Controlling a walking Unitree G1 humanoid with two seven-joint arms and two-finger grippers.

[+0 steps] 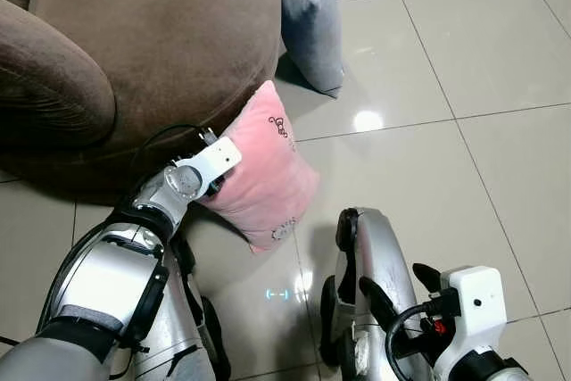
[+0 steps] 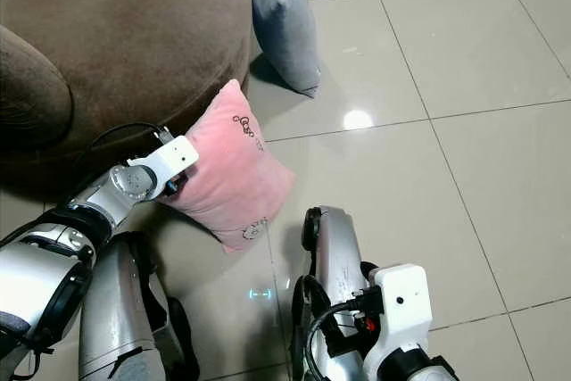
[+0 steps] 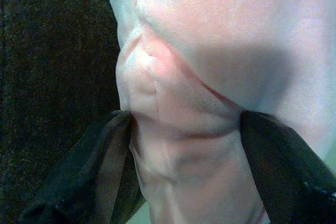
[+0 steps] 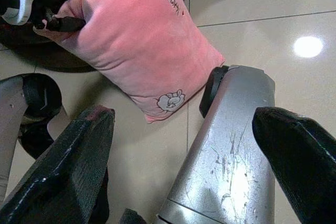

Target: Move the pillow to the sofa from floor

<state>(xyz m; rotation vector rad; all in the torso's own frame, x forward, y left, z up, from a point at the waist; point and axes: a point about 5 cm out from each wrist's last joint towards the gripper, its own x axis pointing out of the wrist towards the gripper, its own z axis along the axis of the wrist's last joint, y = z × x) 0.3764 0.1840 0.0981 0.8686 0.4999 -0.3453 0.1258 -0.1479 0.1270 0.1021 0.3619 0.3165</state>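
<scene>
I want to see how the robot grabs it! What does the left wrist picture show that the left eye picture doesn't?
The left wrist view shows, close up, the left gripper's two black fingers pinching a bunched fold of the pink pillow. The left eye view shows the wider room: the brown sofa, a grey pillow leaning on it, the tiled floor and the right gripper's white wrist. Both show the pink pillow held by the left gripper.

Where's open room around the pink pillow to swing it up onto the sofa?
Bare tiles lie right of the pink pillow and grey pillow. The brown sofa seat is free. It is crowded by the sofa base, where the left end effector pinches the pillow's edge.
</scene>
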